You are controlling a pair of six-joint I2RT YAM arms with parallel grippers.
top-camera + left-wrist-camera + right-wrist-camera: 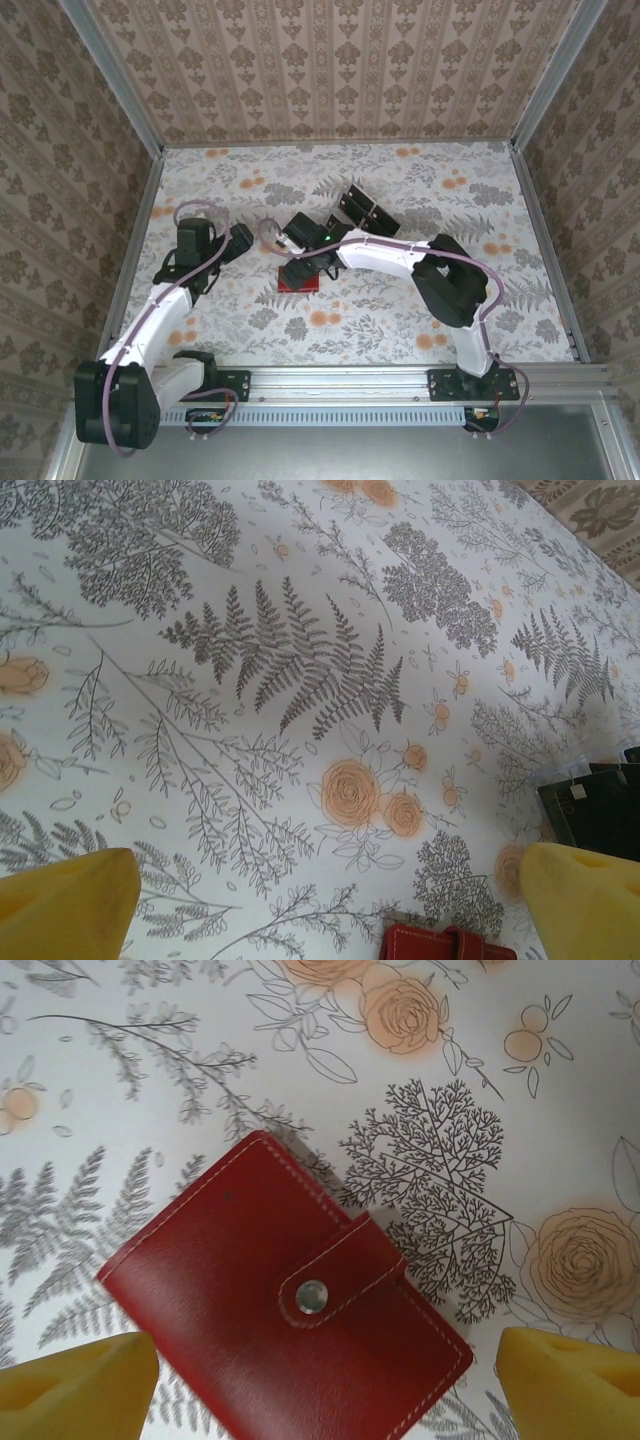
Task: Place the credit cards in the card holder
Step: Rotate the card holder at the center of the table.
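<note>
Card holder [270,1290]: red leather-look wallet, folded shut, pale stitching along every edge but the fold. A strap tab [350,1260] crosses from its right side and is fastened by a round metal snap stud [312,1297]. The face is smooth apart from one small dark speck near the upper left. It lies flat and skewed on the floral tablecloth [520,1110], one corner pointing up-left in the right wrist view. In the top view it sits near the table's middle, slightly left of centre, directly below the right arm's wrist. Right gripper [320,1390]: jaws spread wide and hanging over the holder, one yellow pad [75,1390] by its lower-left edge and the other clear of its right corner. I cannot tell whether the left pad touches the leather; nothing is gripped. Credit cards [365,207]: glossy black rectangles grouped behind and to the right of the holder, apart from it. The left wrist view shows a pale mark near the end of one of them. Left gripper [320,905]: jaws fully apart with nothing between them, over bare cloth to the left of the holder.
</note>
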